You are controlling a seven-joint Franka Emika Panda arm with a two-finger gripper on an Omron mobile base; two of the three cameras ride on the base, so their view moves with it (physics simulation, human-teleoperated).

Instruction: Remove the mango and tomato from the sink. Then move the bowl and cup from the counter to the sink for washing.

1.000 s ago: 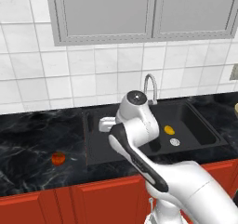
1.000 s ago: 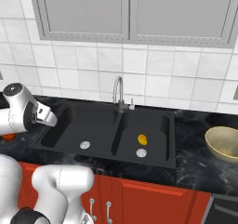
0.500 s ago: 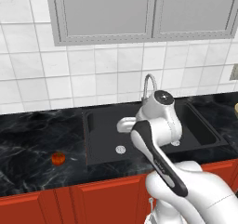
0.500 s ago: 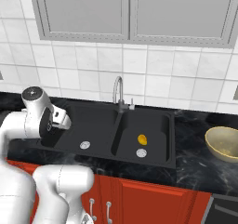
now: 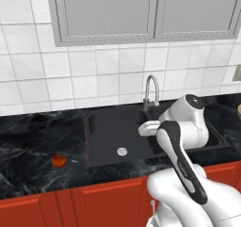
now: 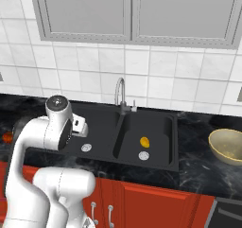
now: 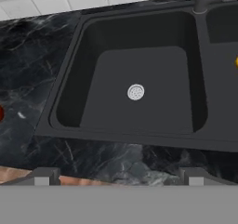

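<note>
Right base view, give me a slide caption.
Mango alone in the sink's right basin, bowl waiting on the counter.

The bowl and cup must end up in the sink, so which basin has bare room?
The left basin of the black double-basin sink is bare around its silver drain. The right basin holds the small yellow-orange mango just behind its drain. The small red-orange tomato sits on the dark marble counter to the left.

The arm [image 5: 183, 141] is glossy white with rounded, bulbous links, a dark grey band running along one link, a dark round cap on its topmost joint, and small grey fingertips [image 7: 45, 175].
</note>
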